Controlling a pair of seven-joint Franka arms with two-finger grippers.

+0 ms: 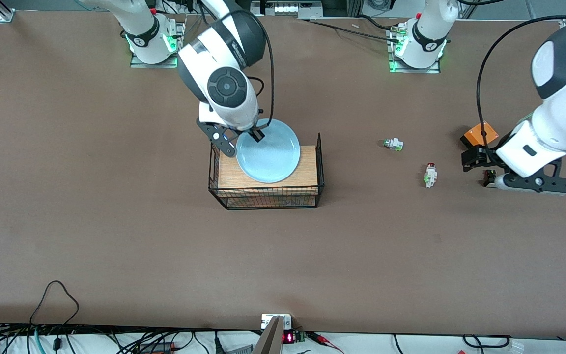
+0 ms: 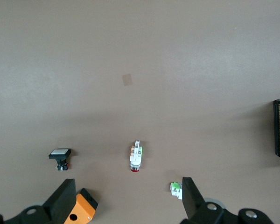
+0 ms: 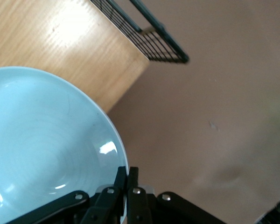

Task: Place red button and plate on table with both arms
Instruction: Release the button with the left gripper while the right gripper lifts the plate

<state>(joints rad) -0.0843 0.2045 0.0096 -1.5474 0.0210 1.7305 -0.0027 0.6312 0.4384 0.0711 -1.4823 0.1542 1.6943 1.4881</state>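
Observation:
The pale blue plate (image 1: 268,151) is on the wood top of the black wire rack (image 1: 263,189), and its rim overhangs the rack's edge nearest the robot bases. My right gripper (image 1: 256,133) is shut on that rim, which the right wrist view (image 3: 127,175) shows pinched between its fingers, with the plate (image 3: 46,140) beside them. The red button (image 1: 430,174) lies on its side on the brown table (image 1: 116,221), toward the left arm's end. My left gripper (image 1: 472,160) is open and empty over the table beside the button; in the left wrist view (image 2: 127,186) the button (image 2: 136,157) lies ahead of its fingers.
A white part with a green-clear cap (image 1: 393,144) lies farther from the camera than the button. An orange box (image 1: 480,135) and a black part with a white face (image 2: 60,155) lie under the left arm. Cables run along the table's near edge.

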